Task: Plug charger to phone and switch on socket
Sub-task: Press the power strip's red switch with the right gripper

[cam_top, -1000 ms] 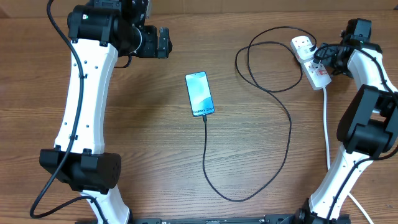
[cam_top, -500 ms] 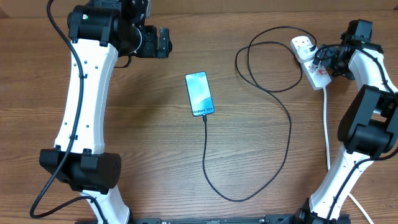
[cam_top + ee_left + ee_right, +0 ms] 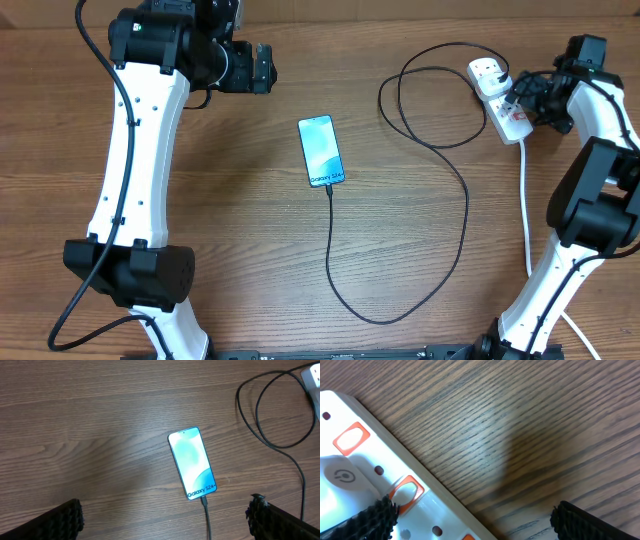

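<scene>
The phone (image 3: 321, 151) lies face up at the table's centre with its blue-teal screen lit; it also shows in the left wrist view (image 3: 192, 463). The black charger cable (image 3: 466, 205) is plugged into the phone's near end (image 3: 204, 502) and loops right and back to the white socket strip (image 3: 497, 97). My left gripper (image 3: 262, 68) is open and empty, high above the table to the phone's far left. My right gripper (image 3: 520, 95) is open, low over the socket, one finger beside an orange-red switch (image 3: 406, 492).
The socket's thick white cord (image 3: 527, 210) runs down the right side toward the front edge. Both white arms stand at the table's left and right sides. The cable's double loop (image 3: 420, 90) lies between phone and socket.
My right gripper has turned slightly over the socket. The left arm, the phone and the cable have not moved.
</scene>
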Available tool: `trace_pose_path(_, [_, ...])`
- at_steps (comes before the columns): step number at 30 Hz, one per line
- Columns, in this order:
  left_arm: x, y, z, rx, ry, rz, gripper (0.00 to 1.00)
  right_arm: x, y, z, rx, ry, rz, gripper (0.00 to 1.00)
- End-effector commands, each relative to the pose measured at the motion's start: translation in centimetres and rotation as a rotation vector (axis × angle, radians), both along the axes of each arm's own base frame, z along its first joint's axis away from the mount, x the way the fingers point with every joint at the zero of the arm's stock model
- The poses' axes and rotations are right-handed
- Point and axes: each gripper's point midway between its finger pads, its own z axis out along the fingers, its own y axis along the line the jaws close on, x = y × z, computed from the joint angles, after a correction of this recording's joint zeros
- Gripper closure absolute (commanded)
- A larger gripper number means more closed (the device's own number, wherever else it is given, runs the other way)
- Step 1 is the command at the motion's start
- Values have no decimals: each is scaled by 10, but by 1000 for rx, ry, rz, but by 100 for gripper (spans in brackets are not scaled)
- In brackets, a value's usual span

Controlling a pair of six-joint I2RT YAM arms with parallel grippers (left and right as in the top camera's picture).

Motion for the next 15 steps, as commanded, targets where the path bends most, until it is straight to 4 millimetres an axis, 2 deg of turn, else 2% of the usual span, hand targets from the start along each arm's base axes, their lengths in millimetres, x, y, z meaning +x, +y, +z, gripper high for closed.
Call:
trace_pose_path(1, [2, 2, -3, 8, 6, 14, 0, 9, 3, 0, 29, -26, -1, 0])
trace_pose_path(5, [2, 2, -3, 8, 6, 14, 0, 13, 1, 2, 22, -45, -2, 0])
trace_pose_path(9, [2, 2, -3, 8, 6, 14, 0, 12, -9, 3, -25, -38, -36, 0])
trace_pose_path(15, [2, 2, -3, 8, 6, 14, 0, 12, -5, 2, -43, -30, -12, 0])
